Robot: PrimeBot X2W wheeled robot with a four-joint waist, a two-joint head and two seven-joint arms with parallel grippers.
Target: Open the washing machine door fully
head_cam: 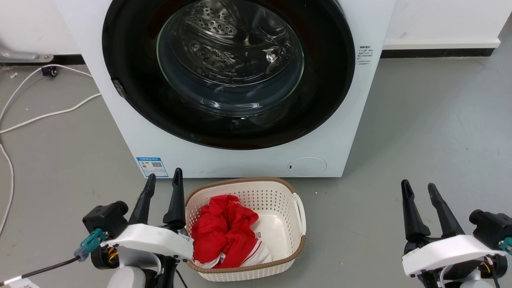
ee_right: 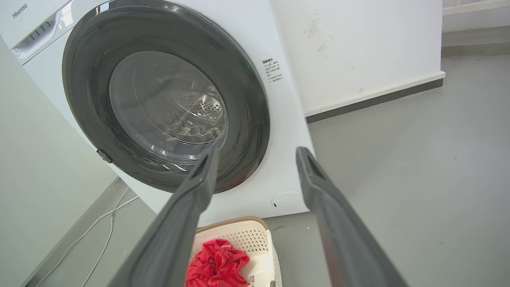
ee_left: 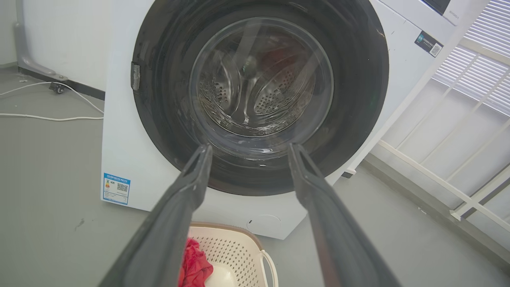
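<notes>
The white washing machine (head_cam: 132, 132) stands in front of me. Its round glossy black door (head_cam: 328, 80) with the clear glass bowl lies flat against the front, closed. A small latch piece sits on the door's left rim (head_cam: 118, 89). In the left wrist view the door (ee_left: 159, 119) faces the camera; in the right wrist view it (ee_right: 87, 79) is seen at an angle. My left gripper (head_cam: 163, 184) hangs open at the lower left, short of the machine. Open too, my right gripper (head_cam: 420, 192) is at the lower right, holding nothing.
A white perforated laundry basket (head_cam: 296, 224) with red cloth (head_cam: 224, 232) stands on the grey floor just below the door, between my arms. White cables (head_cam: 48, 114) trail on the floor at left. A white railing (ee_left: 458, 139) is to the machine's right.
</notes>
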